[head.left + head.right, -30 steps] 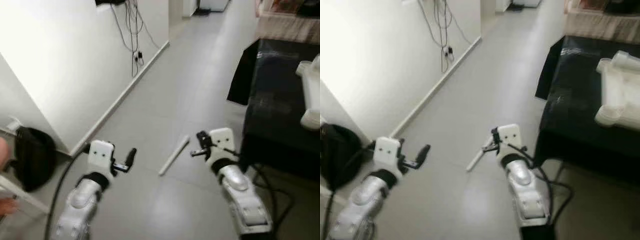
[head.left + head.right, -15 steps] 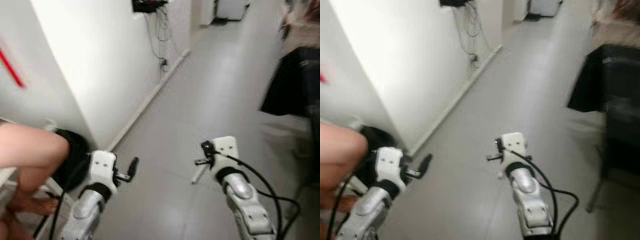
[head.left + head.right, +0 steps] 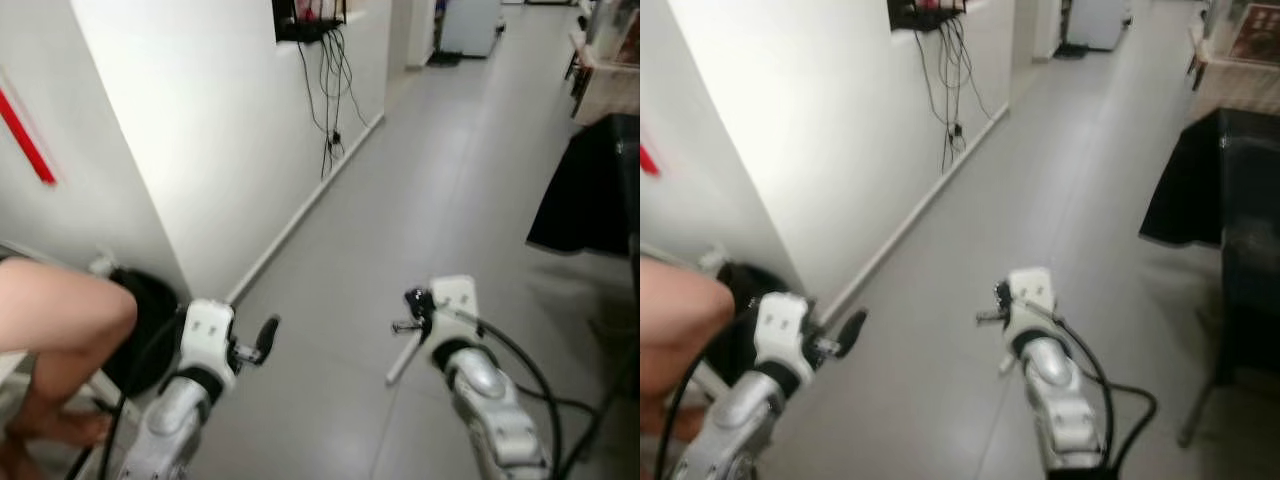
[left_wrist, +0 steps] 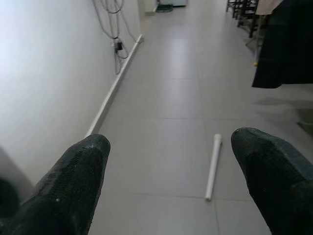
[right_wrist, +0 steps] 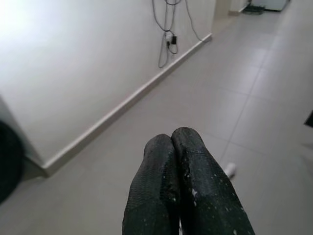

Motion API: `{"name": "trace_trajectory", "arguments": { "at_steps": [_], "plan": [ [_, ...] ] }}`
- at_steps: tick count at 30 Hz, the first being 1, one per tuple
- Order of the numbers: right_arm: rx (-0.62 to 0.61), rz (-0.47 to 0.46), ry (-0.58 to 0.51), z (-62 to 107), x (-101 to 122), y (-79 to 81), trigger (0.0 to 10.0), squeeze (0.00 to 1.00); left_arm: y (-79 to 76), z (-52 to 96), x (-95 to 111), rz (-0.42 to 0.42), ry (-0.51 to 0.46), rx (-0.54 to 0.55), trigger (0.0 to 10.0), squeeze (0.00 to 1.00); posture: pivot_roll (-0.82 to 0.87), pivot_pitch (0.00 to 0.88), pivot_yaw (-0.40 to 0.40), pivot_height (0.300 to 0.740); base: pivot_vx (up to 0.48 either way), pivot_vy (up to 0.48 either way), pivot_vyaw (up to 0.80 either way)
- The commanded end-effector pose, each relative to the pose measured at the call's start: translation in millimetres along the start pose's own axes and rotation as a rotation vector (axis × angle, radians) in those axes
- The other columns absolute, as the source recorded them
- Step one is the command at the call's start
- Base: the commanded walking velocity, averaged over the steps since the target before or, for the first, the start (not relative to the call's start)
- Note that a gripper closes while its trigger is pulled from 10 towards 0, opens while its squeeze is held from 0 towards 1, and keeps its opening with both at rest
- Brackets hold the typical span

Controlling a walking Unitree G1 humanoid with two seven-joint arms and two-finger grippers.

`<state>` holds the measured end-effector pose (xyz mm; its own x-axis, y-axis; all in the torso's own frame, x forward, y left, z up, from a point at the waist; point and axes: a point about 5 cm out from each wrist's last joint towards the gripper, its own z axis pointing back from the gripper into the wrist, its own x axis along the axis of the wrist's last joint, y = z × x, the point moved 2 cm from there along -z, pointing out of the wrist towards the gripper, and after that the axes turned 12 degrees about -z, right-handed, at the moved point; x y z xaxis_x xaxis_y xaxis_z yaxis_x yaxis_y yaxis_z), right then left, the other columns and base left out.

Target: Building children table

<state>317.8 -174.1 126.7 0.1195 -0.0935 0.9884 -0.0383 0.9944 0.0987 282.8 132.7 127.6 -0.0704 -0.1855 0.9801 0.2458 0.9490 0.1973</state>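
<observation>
Pale grey tiled floor [image 4: 171, 98] runs down the corridor alongside the white wall. One white tube [image 4: 213, 166] lies flat on the tiles, out in the open, well apart from the skirting board. A dark round thing, possibly a bag [image 3: 150, 325], sits on the floor at the wall's corner.

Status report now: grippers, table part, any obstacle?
Left gripper open, empty. Right gripper shut, empty. White tube lies on floor ahead. Person's leg close at left.
</observation>
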Motion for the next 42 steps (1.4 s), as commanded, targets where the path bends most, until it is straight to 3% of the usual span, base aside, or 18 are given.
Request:
{"name": "trace_trajectory", "arguments": {
  "at_steps": [1,31,34,42],
  "plan": [
    [0.015,-0.017,0.021,-2.0,-4.1,7.4,10.0,0.0,7.4,2.5,-4.6,-0.022,0.015,0.02,10.0,0.0,0.01,0.094,0.047,0.74,0.296,0.0,0.0],
    [0.09,-0.018,-0.007,-4.0,-0.2,17.7,10.0,0.0,7.1,3.8,-7.2,-0.025,0.016,0.012,10.0,0.0,0.03,0.087,0.049,0.74,0.312,0.0,0.0],
    [0.136,0.025,0.009,-3.5,-2.3,24.8,10.0,0.0,7.6,3.6,-6.7,-0.025,0.015,0.013,10.0,0.0,0.03,0.089,0.048,0.74,0.371,0.0,0.8],
    [0.13,0.0,0.031,-5.6,-4.2,23.9,10.0,0.0,8.4,3.5,-5.8,-0.024,0.013,0.015,10.0,0.0,0.03,0.097,0.048,0.74,0.375,0.0,0.3]
  ]
}}
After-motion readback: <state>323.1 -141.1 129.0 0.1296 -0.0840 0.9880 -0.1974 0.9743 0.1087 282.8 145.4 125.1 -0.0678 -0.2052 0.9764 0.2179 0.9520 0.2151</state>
